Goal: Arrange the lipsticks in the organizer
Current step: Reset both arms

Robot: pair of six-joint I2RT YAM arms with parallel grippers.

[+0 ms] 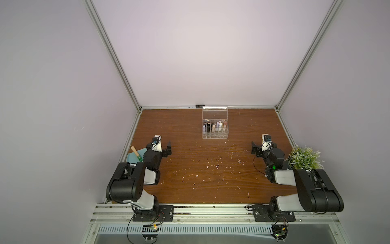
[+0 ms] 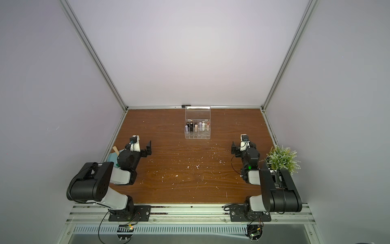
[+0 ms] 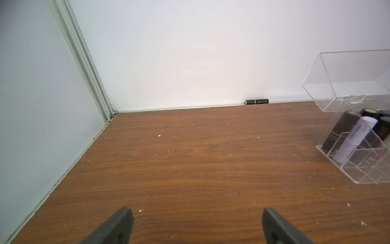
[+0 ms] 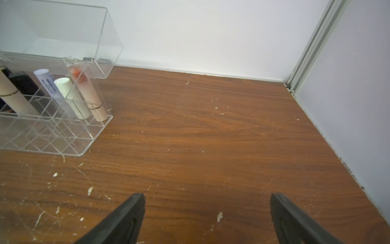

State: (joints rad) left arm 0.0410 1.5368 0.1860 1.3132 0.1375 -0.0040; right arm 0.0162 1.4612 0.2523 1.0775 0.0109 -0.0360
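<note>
Left gripper (image 1: 168,149) and right gripper (image 1: 253,148) are spread and empty, on the near side. Organizer (image 1: 215,135) sits far centre, lid up, lipsticks (image 1: 213,126) slotted in its far rows — one stray black lipstick (image 3: 256,101) lies against the far wall, just left of it. Advice: the left arm draws it off the wall, then pinches it mid-body.

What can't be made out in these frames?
- Lipsticks in the organizer: too small to count in both top views; each wrist view cuts the organizer at its edge.
- Dustpan: mostly behind the left arm in both top views.
- Stray black lipstick at the back wall: label too small to read in the left wrist view.
- Plant base: hidden by the right arm.
</note>
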